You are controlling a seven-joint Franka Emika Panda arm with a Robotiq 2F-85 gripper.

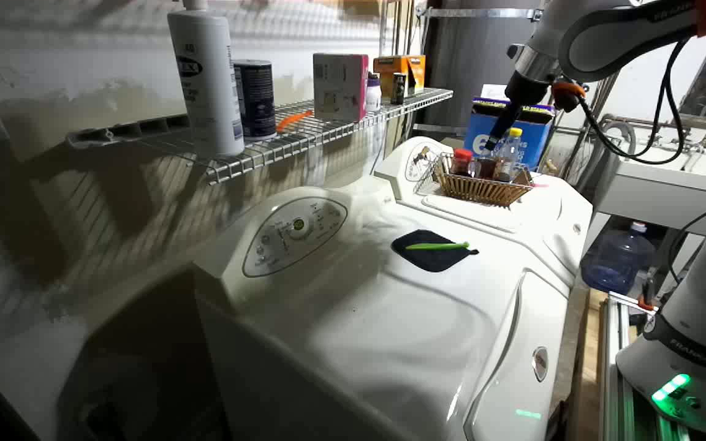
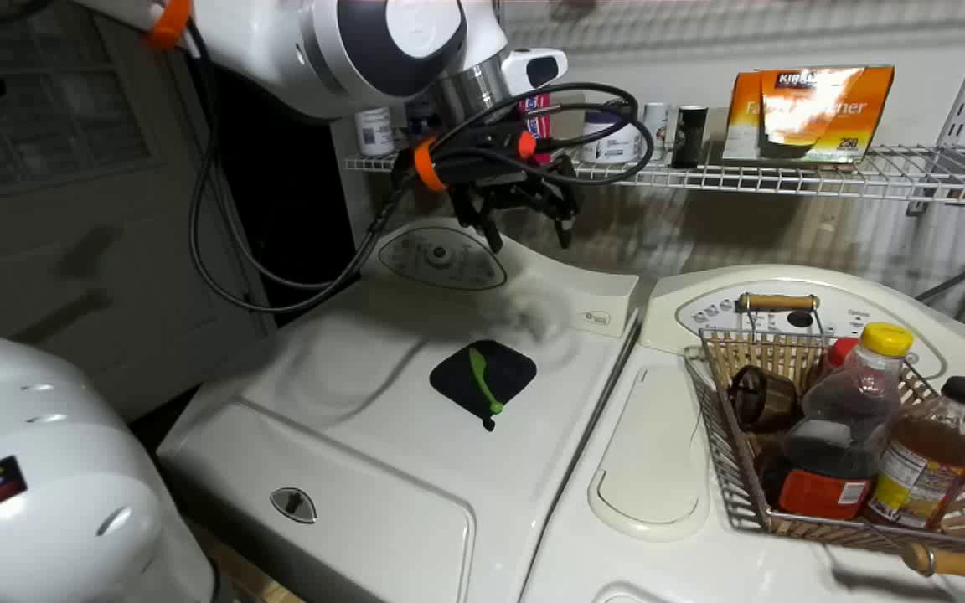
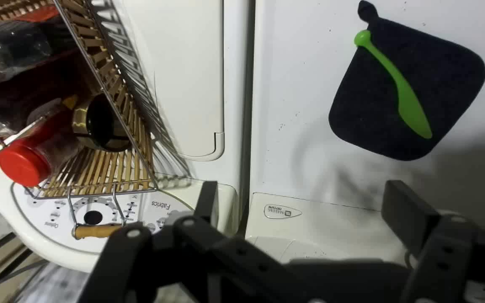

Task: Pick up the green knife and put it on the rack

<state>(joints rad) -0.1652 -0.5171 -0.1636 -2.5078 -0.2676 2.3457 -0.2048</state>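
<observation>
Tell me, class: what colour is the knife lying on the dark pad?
The knife is bright green from end to end, seen best in the wrist view.

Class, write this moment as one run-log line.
jaws: open, empty | green knife: on dark pad, ungrasped | rack placement: pending

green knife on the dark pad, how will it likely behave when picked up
The green knife looks like plastic, so probably light and fairly stiff. Being slim and smooth, it may twist when gripped. Lying flat, it seems unlikely to roll.
</observation>
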